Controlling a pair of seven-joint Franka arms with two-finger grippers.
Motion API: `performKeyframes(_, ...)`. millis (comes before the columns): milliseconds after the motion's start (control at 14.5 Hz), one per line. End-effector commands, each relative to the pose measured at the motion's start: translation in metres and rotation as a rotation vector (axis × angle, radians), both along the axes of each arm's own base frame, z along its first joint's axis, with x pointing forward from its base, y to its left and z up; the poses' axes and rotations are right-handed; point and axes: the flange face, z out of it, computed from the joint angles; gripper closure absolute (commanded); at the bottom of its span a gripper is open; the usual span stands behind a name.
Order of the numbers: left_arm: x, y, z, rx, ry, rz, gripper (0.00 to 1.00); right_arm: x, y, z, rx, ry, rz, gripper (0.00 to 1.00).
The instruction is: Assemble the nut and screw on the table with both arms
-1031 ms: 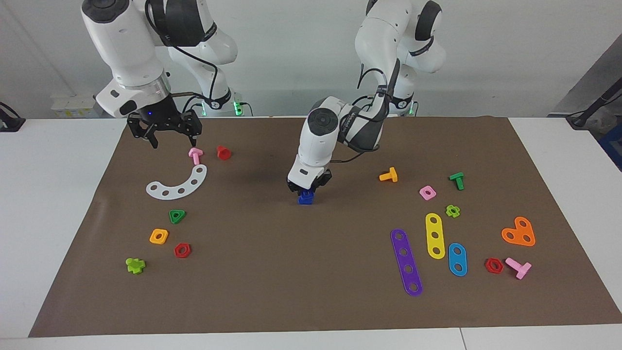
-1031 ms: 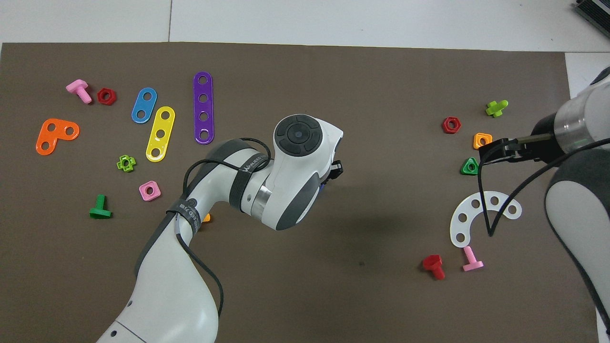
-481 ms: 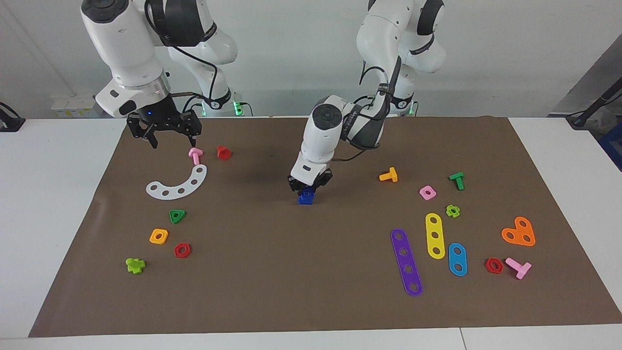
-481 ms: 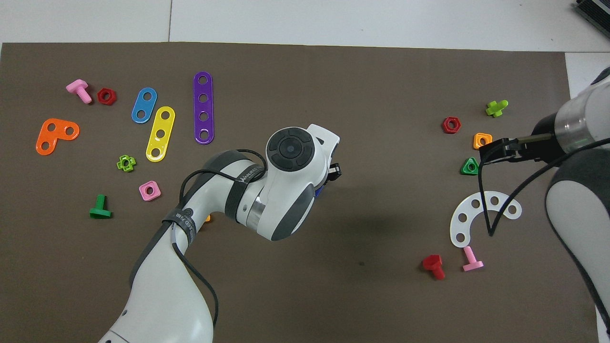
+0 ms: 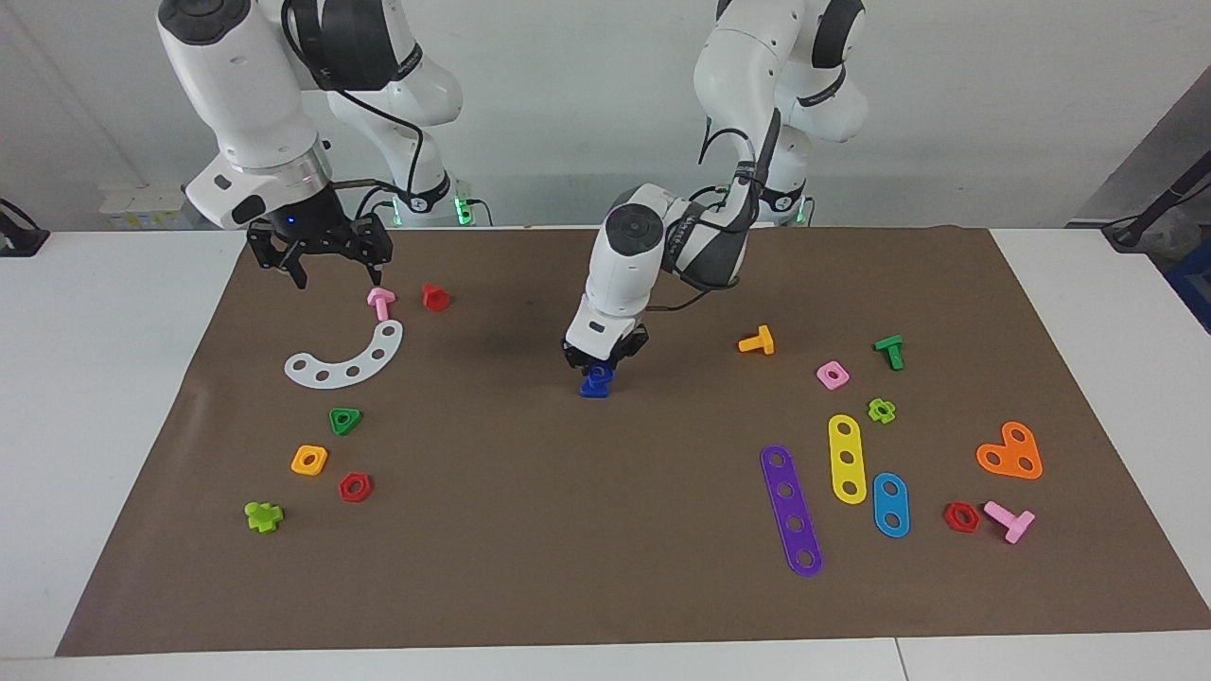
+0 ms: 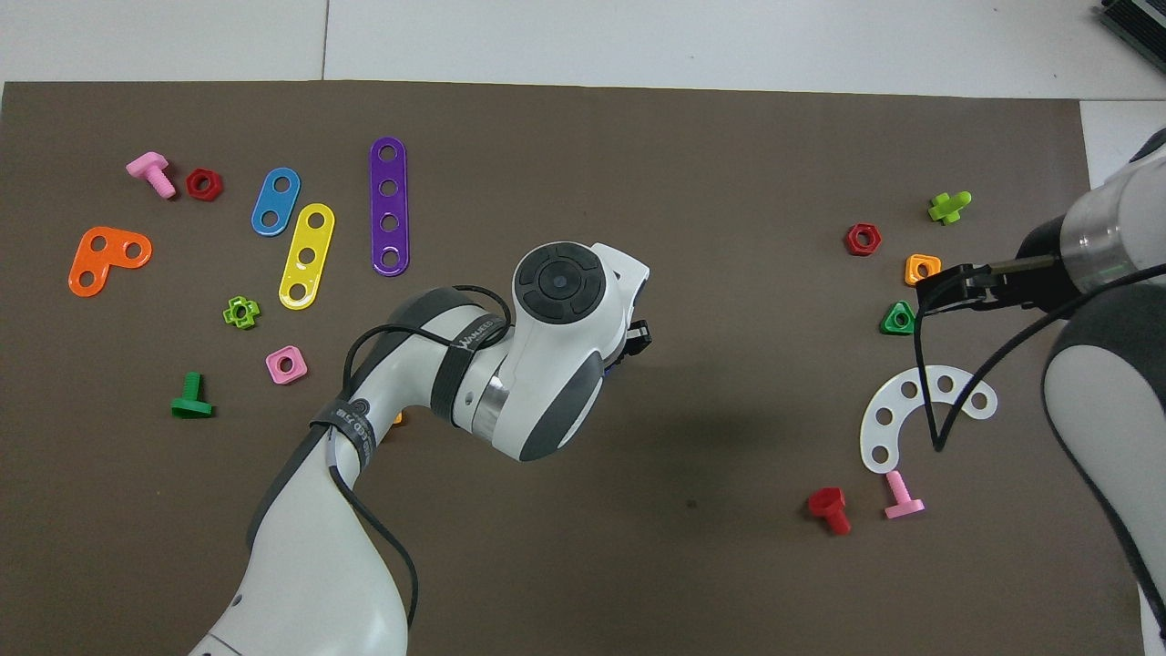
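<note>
Gripping the dark-blue screw (image 5: pixel 598 375), left hand (image 5: pixel 602 360) sits low over mid-counter (image 5: pixel 530 530), pinched shut on it. Screw hangs just under the fingertips, tilted, its lower edge at the mat; contact with the nut unclear, nut not separable from the blue lump. Arm strap carries white lettering, unreadable. Right hand (image 5: pixel 331 267) waits spread open above the mat's right side. Versus 0.5 s ago: left wrist turned slightly, blue piece more tilted; right arm unchanged.

Bare mat (image 5: pixel 530 492) mid-table, purple strip (image 5: pixel 791 510) and red hex nut (image 5: pixel 355 487) flanking it
</note>
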Motion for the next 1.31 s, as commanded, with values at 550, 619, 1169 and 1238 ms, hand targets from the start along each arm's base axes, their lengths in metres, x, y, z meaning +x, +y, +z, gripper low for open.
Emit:
performKeyframes(550, -0.006, -0.001, -0.012, -0.029, -0.019, 0.03, 1.0, -0.001, -0.003, 0.0, 0.014, 0.002, 0.021, 0.0)
performKeyframes(619, -0.006, -0.001, -0.012, -0.03, -0.024, 0.031, 1.0, -0.001, -0.003, 0.0, 0.014, 0.002, 0.021, 0.0)
performKeyframes(1169, -0.005, -0.001, -0.012, -0.024, -0.04, 0.019, 0.02, -0.001, -0.005, -0.001, 0.014, 0.004, 0.018, 0.0)
performKeyframes(1238, -0.004, -0.002, -0.011, -0.022, -0.044, 0.017, 0.0, -0.001, -0.005, 0.0, 0.014, 0.002, 0.018, 0.0)
